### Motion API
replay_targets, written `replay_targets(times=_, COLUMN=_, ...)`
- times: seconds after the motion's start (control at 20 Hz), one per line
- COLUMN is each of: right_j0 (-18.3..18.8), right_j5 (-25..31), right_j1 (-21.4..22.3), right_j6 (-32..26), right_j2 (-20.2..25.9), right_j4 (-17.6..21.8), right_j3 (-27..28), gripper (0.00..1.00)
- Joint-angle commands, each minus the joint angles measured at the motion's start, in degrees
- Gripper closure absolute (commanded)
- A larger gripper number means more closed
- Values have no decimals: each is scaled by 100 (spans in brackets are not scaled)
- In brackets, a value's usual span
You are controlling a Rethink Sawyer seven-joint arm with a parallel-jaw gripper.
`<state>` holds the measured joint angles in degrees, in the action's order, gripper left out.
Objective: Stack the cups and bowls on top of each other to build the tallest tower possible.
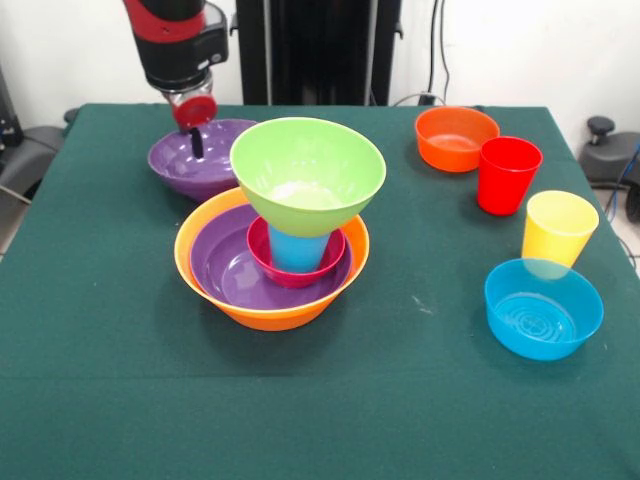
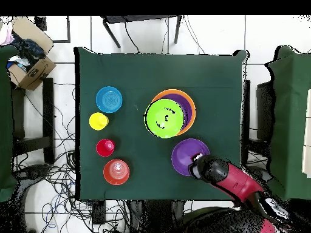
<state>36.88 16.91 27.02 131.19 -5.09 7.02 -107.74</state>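
The tower stands at the table's middle. A large orange bowl holds a purple bowl, a small pink-red bowl and a blue cup. A lime green bowl sits on the cup. From above, the green bowl covers most of the tower. A second purple bowl stands beside it. My gripper hangs over that bowl, reaching into it. A small orange bowl, red cup, yellow cup and small blue bowl stand apart.
The green table ends close behind the purple bowl. In the overhead view the loose cups and bowls form a column at the left, with the blue bowl at its top. A cardboard box sits off the table.
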Motion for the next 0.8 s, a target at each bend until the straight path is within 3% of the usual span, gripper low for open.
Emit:
replay_targets(times=0.05, right_j0=94, right_j5=-453, right_j1=-417, right_j6=-89, right_j2=819, right_j4=371, right_j3=60, gripper=0)
replay_targets(times=0.55, right_j0=-77, right_j5=-366, right_j1=-384, right_j6=82, right_j2=683, right_j4=394, right_j3=62, gripper=0)
replay_targets(times=0.8, right_j0=-116, right_j5=-24, right_j1=-69, right_j6=19, right_j2=684, right_j4=364, right_j3=-34, gripper=0)
